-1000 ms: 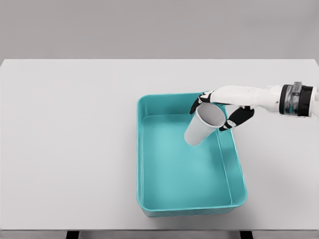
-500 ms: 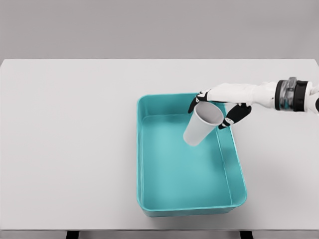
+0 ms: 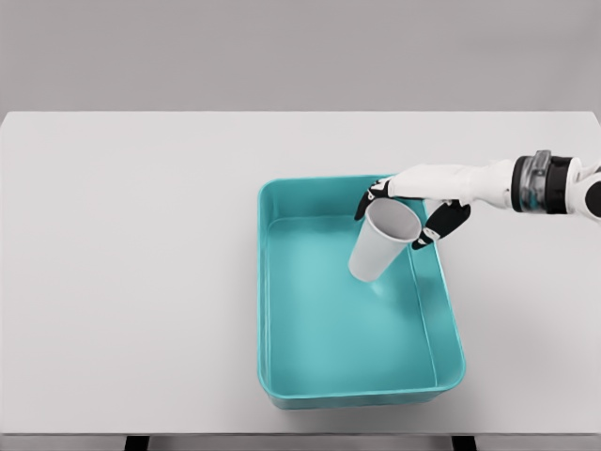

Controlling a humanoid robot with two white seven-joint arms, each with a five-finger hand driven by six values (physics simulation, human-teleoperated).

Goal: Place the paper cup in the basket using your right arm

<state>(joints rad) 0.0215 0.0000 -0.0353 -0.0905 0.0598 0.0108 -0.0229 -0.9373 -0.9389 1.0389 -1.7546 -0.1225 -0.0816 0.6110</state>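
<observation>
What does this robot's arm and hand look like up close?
Only the right arm shows: a smooth white shell with a ringed grey and black wrist joint. The right hand is white on the back, with black finger segments and pads. No cables or markings are visible.

A single head camera looks steeply down over the white table. The teal basket sits centre frame, moderately near.

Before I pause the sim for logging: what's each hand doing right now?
Left hand: not in view.
Right hand: closed on the paper cup, tilted over the teal basket.
</observation>
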